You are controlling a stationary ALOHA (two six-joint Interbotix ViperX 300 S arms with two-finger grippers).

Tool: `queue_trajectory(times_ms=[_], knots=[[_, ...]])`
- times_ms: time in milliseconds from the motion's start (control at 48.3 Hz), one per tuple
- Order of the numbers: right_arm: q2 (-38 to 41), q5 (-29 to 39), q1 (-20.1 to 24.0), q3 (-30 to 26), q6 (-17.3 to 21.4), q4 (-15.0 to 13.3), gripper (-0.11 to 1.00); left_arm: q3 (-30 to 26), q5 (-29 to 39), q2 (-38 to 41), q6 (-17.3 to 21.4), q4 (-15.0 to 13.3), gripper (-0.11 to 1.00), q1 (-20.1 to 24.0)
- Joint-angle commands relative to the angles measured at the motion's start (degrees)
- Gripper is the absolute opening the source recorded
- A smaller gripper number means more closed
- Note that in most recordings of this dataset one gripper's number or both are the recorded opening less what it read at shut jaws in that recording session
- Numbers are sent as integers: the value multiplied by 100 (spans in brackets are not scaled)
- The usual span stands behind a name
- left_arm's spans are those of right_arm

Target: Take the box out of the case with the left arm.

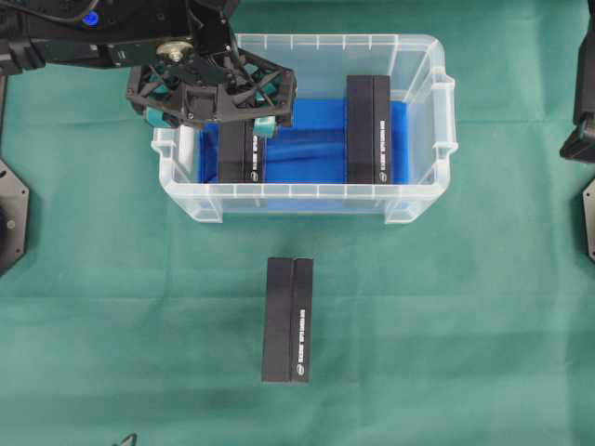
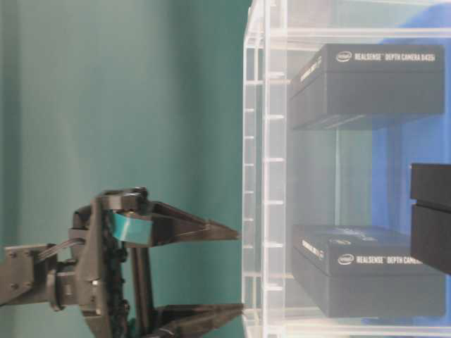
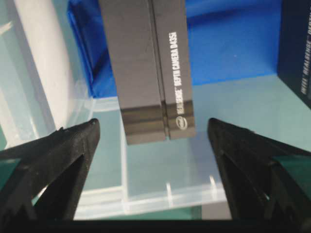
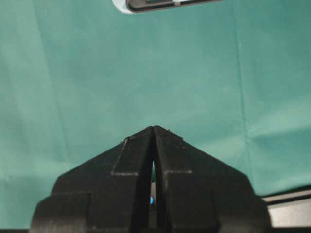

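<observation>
1. The left gripper (image 1: 212, 110) hangs over the left end of the clear plastic case (image 1: 423, 200), jaws spread wide and holding nothing.
2. Right under it sits a black RealSense camera box (image 1: 244, 153) on the blue sheet (image 1: 307, 149) lining the bottom. In the left wrist view that box (image 3: 150, 68) lies between the two black fingers (image 3: 58, 160), not touching either.
3. A second black box (image 1: 368, 130) sits in the right half of the case, well apart from the first.
4. A third box (image 1: 287, 321) lies outside on the green cloth (image 1: 465, 325), in front of the case.
5. The right gripper (image 4: 153, 133) is closed, empty, well above the cloth.
</observation>
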Motion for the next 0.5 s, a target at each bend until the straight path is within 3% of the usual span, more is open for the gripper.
queue_trajectory(times_ms=[0, 476], knots=[[-9, -26, 0, -79, 9, 9, 0, 44, -193, -44, 9, 18, 89, 26], [-18, -26, 0, -70, 9, 9, 0, 343, -659, 352, 9, 26, 89, 35]])
